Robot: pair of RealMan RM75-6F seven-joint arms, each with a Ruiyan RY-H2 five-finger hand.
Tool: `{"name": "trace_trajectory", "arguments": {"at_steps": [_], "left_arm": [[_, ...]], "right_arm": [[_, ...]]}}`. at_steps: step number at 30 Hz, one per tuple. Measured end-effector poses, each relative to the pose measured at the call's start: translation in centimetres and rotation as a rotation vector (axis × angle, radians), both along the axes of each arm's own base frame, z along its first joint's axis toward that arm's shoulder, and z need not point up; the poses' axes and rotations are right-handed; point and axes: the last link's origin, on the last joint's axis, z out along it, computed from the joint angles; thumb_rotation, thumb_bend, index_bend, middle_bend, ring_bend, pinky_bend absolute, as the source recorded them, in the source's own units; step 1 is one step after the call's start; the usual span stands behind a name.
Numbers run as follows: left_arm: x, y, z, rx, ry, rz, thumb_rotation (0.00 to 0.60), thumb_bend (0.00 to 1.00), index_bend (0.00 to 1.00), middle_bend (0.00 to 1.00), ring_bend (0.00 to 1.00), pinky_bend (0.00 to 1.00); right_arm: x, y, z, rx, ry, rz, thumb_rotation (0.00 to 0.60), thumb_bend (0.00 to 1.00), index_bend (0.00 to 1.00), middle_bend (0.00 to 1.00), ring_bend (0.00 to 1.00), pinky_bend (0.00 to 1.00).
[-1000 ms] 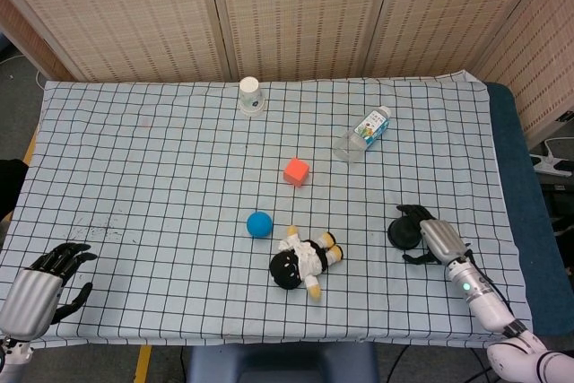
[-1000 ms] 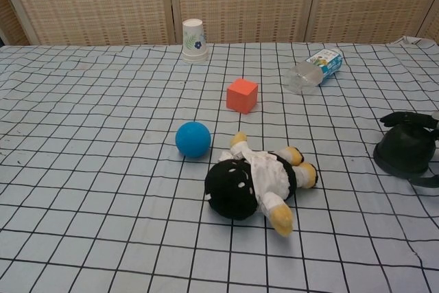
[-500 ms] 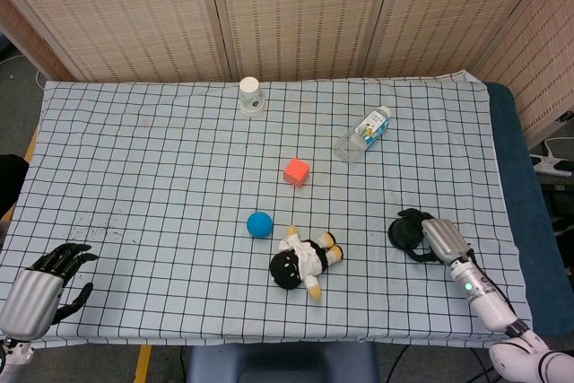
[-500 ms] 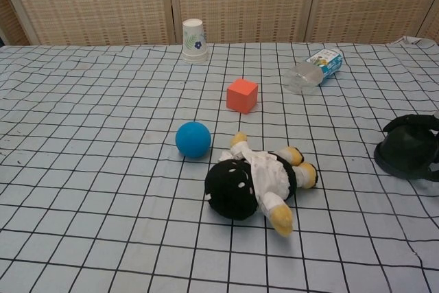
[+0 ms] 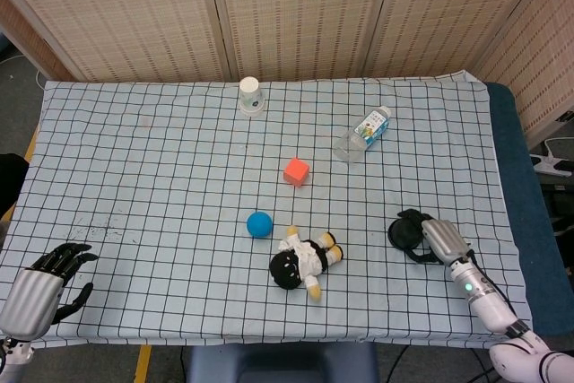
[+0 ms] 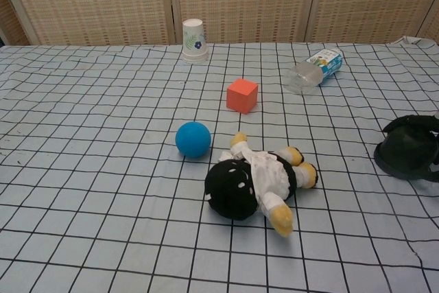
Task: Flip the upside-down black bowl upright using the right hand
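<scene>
Currently one black bowl (image 5: 405,231) is sitting rim-down, lower right; right robot hand (image 5: 439,239) is gripping it; left robot hand (image 5: 40,289) is resting loose, w/ nothing in it.

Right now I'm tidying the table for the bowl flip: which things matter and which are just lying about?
Job: bowl, upside down on the cloth; right hand, fingers over it.

Lying about: doll, ball, cube, bottle, cup, left hand idle at the near corner.

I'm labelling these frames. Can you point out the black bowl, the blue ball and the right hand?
black bowl (image 6: 405,156), chest view, its dark side wall.
blue ball (image 5: 259,223), head view, its centre.
right hand (image 5: 441,239), head view, its silver back.
</scene>
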Motion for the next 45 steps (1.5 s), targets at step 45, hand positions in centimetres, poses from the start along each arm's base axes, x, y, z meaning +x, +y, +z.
{"name": "trace_trajectory", "arguments": {"at_steps": [45], "left_arm": [[0.0, -0.1, -0.1, -0.008, -0.007, -0.002, 0.6, 0.36, 0.33, 0.25, 0.22, 0.45]], "right_arm": [[0.6, -1.1, -0.6, 0.01, -0.02, -0.04, 0.6, 0.18, 0.08, 0.29, 0.07, 0.15]]}}
